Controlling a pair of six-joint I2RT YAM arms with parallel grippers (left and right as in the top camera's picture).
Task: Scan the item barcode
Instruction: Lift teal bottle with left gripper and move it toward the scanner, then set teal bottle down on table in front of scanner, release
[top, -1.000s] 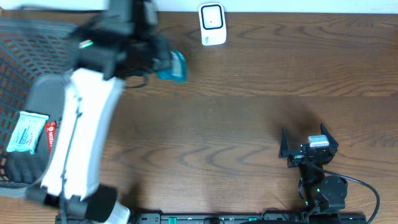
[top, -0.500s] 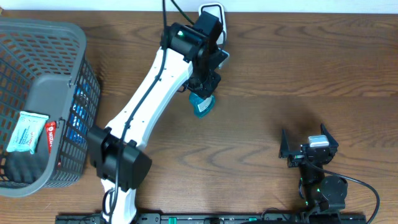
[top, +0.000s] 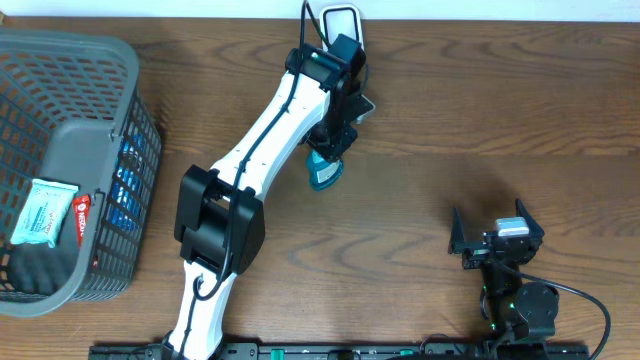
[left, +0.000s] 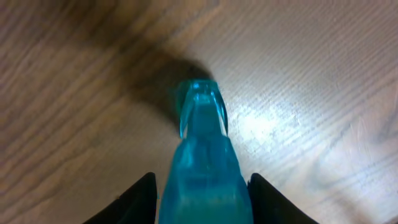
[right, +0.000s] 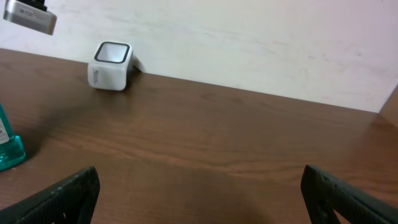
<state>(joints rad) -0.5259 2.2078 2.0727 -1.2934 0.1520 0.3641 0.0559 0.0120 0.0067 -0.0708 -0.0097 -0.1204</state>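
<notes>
The item is a translucent teal bottle (top: 324, 172) standing upright on the wooden table, just in front of the white barcode scanner (top: 341, 22). My left gripper (top: 333, 135) reaches down over it. In the left wrist view the bottle (left: 202, 137) fills the gap of the left gripper (left: 202, 186); the two black fingers flank it with a thin sliver of space on each side, so it is open. The right wrist view shows the bottle's base (right: 9, 148) on the table at far left and the scanner (right: 111, 65) by the wall. My right gripper (top: 495, 238) rests wide open and holds nothing.
A grey plastic basket (top: 70, 60) stands at the left edge of the table with a pale blue packet (top: 42, 213) and other packages in it. The left arm (top: 260, 160) stretches diagonally across the middle. A white wall runs along the table's far edge.
The left arm swung from over the basket to the scanner with the teal bottle. The bottle now stands on the table, and the left fingers have eased apart from it.
</notes>
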